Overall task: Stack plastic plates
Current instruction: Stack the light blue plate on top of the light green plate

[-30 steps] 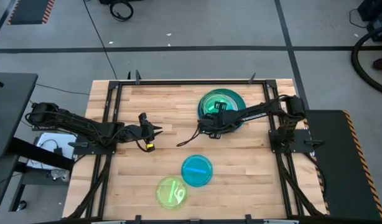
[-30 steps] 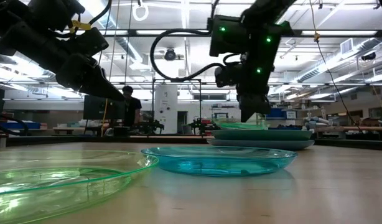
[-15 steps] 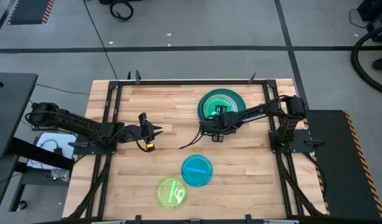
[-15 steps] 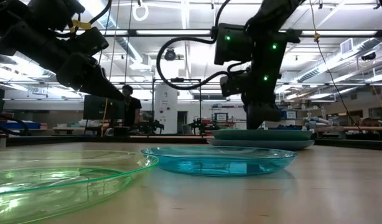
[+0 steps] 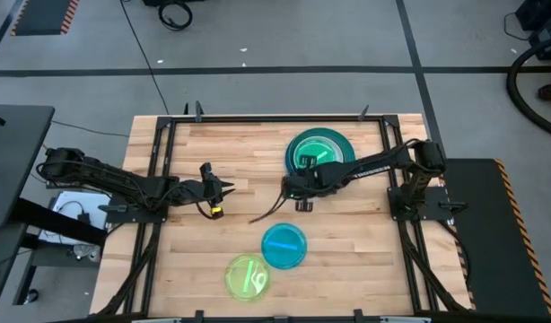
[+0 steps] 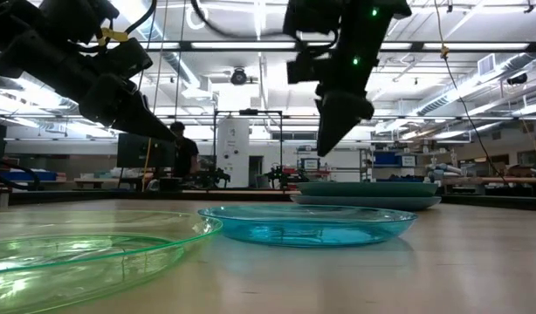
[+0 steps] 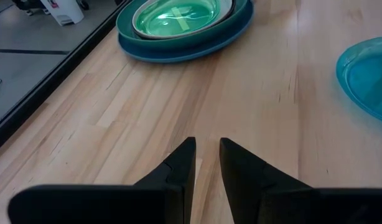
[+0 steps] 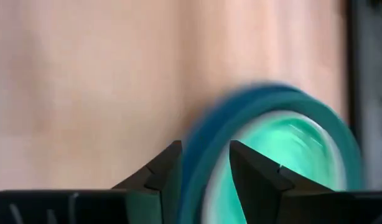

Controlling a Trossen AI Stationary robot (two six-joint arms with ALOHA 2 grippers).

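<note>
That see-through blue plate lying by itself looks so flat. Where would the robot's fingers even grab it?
Probably at the rim. The cyan plate sits upright on the table, and its edge curves up off the wood, leaving room for one finger under and one over. The right gripper, nearest it, could come down at the rim facing the stack.

stack of plates [image 8: 272,149] blurred, cyan plate [image 7: 368,78] cropped
</note>
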